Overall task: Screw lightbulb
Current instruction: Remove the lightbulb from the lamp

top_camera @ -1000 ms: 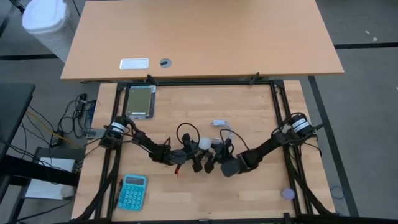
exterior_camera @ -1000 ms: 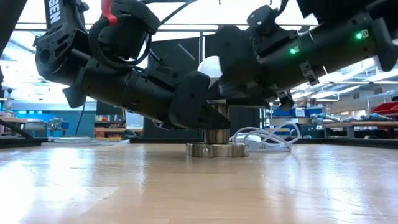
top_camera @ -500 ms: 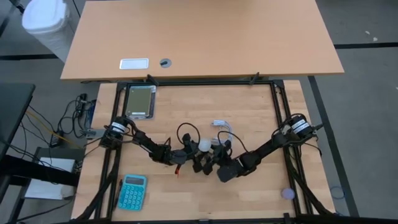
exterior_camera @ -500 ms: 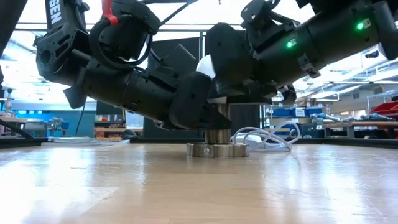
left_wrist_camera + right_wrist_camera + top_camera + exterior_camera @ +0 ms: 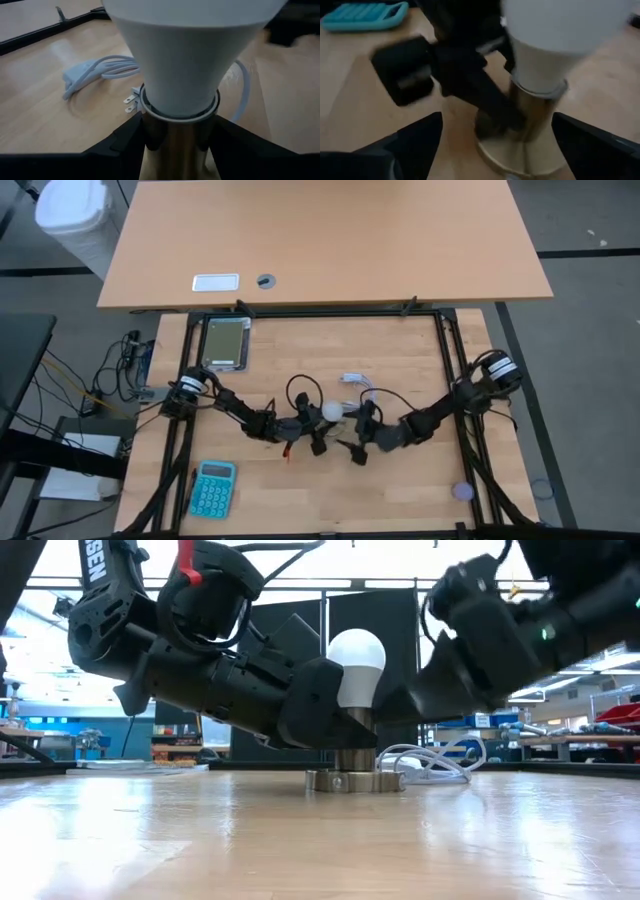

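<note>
Standing upright in its metal socket (image 5: 350, 755) at mid-table, the lightbulb (image 5: 357, 665) is seated between two robot arms.

Left gripper (image 5: 312, 430) is clenched around the socket's barrel just under the bulb, steadying it. Right gripper (image 5: 357, 448) sits just beside the bulb with fingers spread wide, grasping nothing. This looks like a pause between twists; the next move likely calls for the right gripper to re-grasp the globe and turn again, unless the bulb is already tight.
</note>
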